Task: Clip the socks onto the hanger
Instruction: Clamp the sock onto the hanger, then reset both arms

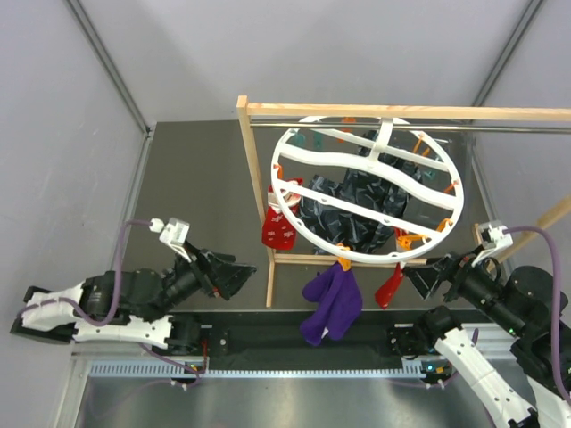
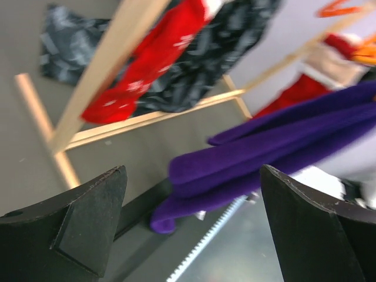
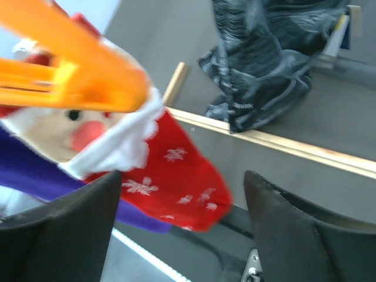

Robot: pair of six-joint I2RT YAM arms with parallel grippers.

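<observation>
– Black fingers [image 2: 88, 217], what state?
– Left gripper [image 1: 243, 278] and right gripper [image 1: 421, 280] are both spread wide, holding nothing.
– The socks?
– Purple socks [image 1: 332, 303] hang at the hanger's [image 1: 370, 258] six o'clock, red sock [image 1: 390, 285] at five. I judge I stand clear so the orange clip [image 3: 70, 76] carries it.

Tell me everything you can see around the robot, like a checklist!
Surface: dark grey table.
Job's things: white ring hanger hangs from a wooden rack. The purple socks are clipped at its near rim. One red Santa sock hangs on the left and another red sock on the right. The dark patterned socks are under the ring; cannot tell if they are clipped.
Clutter: nothing seen.
Grippers: left gripper and right gripper both have their fingers spread and hold nothing.
Cables: a purple cable loops over each arm.
Surroundings: plain grey walls.
</observation>
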